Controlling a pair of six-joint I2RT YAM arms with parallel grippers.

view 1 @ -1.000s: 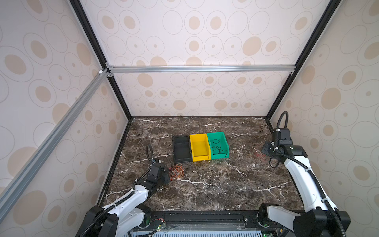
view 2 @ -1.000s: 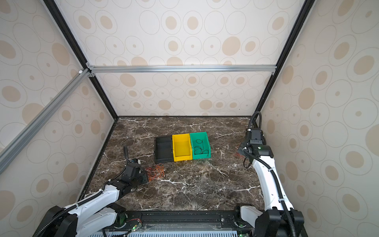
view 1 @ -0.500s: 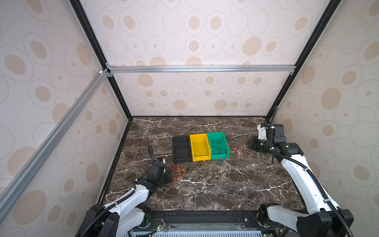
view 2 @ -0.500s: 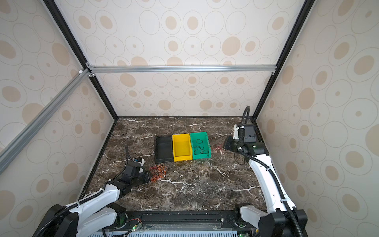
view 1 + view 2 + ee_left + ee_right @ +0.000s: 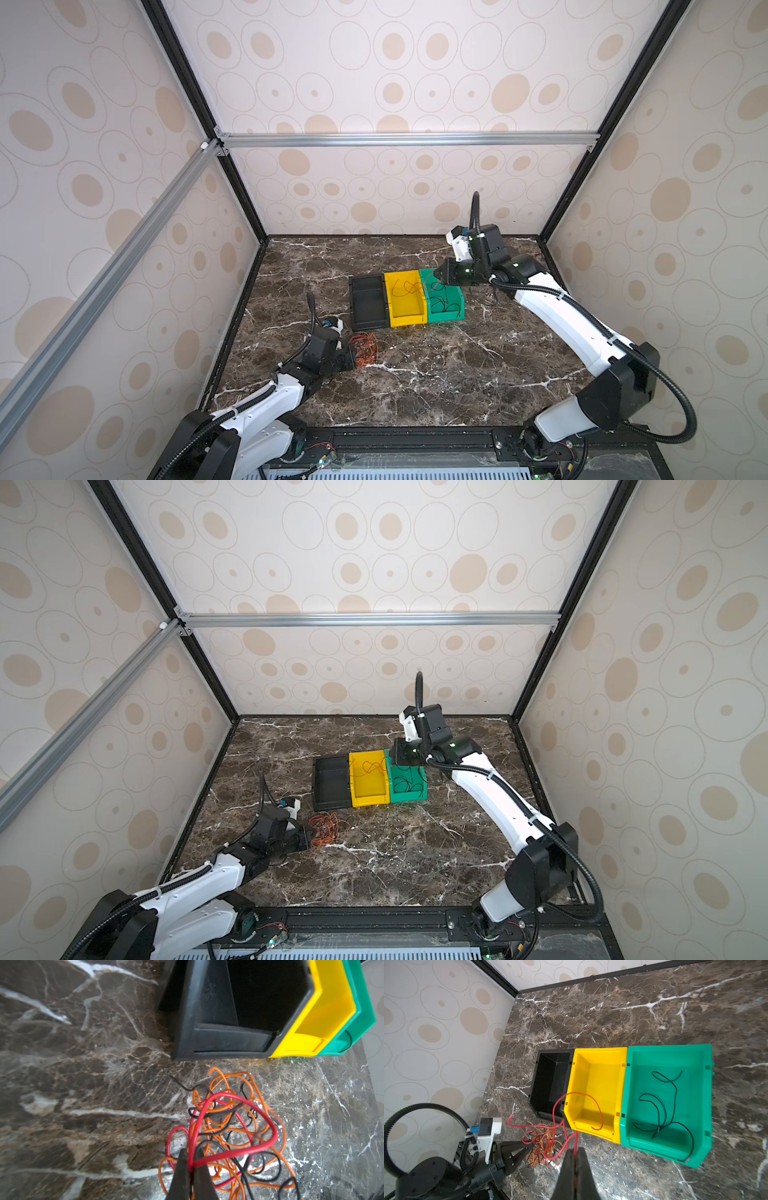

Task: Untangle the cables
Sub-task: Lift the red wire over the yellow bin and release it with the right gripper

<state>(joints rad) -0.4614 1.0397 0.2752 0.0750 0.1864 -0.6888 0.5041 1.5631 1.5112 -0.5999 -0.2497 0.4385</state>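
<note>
Nearest you, at the left of the bench (image 5: 457,374), your left fingers (image 5: 181,1169) are clenched on a red strand (image 5: 276,1135) at the near-left edge of the tangle of cables (image 5: 368,351). The left wrist view cuts off the near part of that tangle. In both top views the dark fingertips merge with the wires, so you cannot make out the pinch from above.

The tangle lies on the bench just near of the black bin (image 5: 368,303) and apart from it. It is mostly thin orange loops with red and black strands threaded through. They cross so closely that you cannot follow any one strand from end to end.

Farther back, three open bins stand in a touching row. The black bin is on the left, the yellow bin (image 5: 409,316) is in the middle, and the green bin (image 5: 446,319) is on the right. A thin black cable (image 5: 662,1105) lies in loose loops on the floor of the green bin.

Farthest, your right fingers (image 5: 566,1169) are raised over the far ends of the yellow and green bins. They are pressed together on a thin red cable (image 5: 579,1093) that hangs from them in a loose curl over the yellow bin. You cannot tell whether it touches that bin or runs into the tangle. In the right wrist view it crosses in front of both.
</note>
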